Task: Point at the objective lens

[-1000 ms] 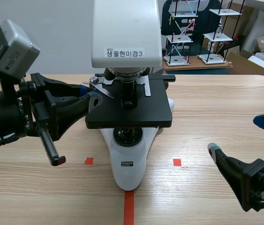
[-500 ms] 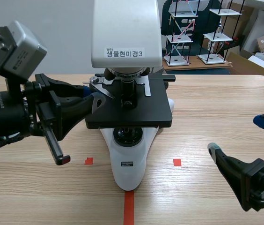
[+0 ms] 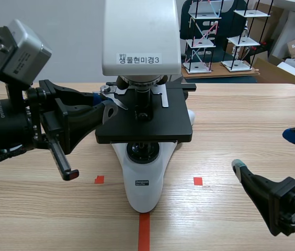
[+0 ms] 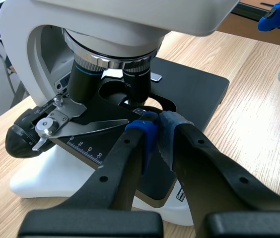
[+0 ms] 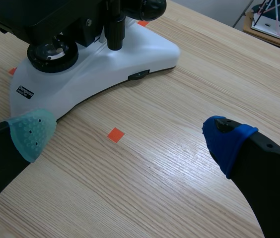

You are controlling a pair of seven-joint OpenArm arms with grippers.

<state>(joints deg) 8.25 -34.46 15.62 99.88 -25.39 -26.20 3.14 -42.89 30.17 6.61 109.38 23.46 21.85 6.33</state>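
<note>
While its blue and grey dotted pads press together with nothing between them, the left claw (image 4: 159, 130) lies low over the flat black stage (image 4: 199, 94) of the tall white microscope (image 3: 142, 31). Its closed tip is aimed at the short black objective lens (image 4: 139, 83), which hangs from the silver-ringed nosepiece above the stage opening. The tip sits just beside the foot of that lens (whether it touches the barrel I cannot tell). A thin silver stage clip (image 4: 95, 126) lies on the stage beside the left claw's blue pad. Seen from the scene view, the microscope stands at the middle of the light wooden worktop (image 3: 241, 115), the front of its white base meeting an orange-red tape line (image 3: 144, 230). The right claw (image 5: 129, 136) hovers well apart on the microscope's other side, spread wide and holding nothing, with a small orange-red tape square (image 5: 115, 135) on the worktop under its gap.
</note>
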